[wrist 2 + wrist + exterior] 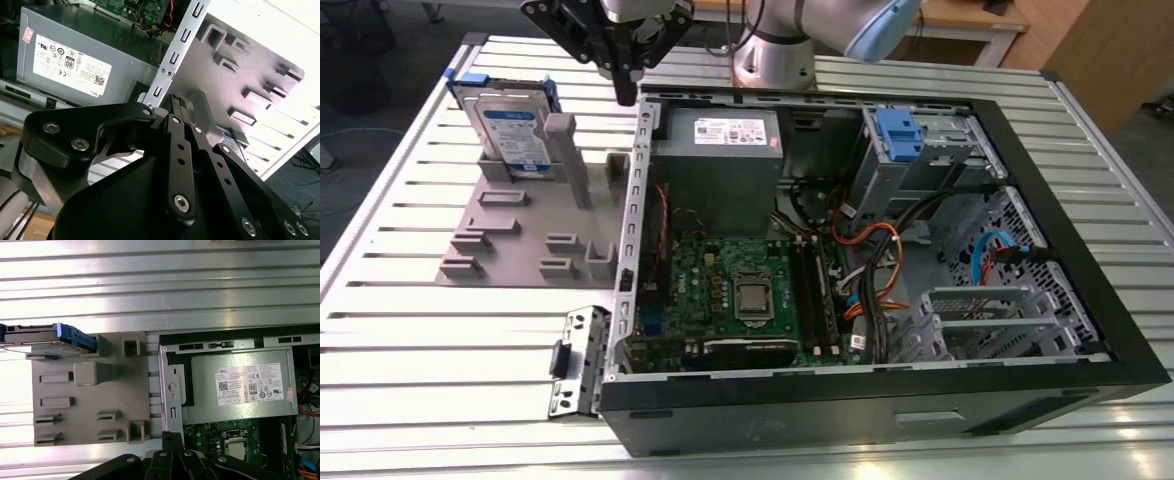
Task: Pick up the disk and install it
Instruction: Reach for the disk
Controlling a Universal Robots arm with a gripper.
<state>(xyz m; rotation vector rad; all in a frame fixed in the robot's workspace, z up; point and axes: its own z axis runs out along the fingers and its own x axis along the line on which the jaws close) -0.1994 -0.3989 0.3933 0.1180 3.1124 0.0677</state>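
Note:
The disk [514,125], a silver drive with a white-and-blue label in a blue bracket, stands on edge at the back of a grey holder [520,230] at the exterior view's left. The first wrist view shows the disk [50,335] edge-on at the holder's [90,405] corner. My gripper [627,92] hangs above the computer case's wall, to the right of the disk and apart from it. Its black fingers [176,107] meet at their tips with nothing between them, and the gripper [172,437] points down over the case wall.
The open computer case [1067,250] lies on the slatted metal table [400,390], with a grey power supply [716,160], a motherboard [734,290] and a drive cage holding a blue clip [898,130]. A small metal bracket [576,360] lies by the case's front corner.

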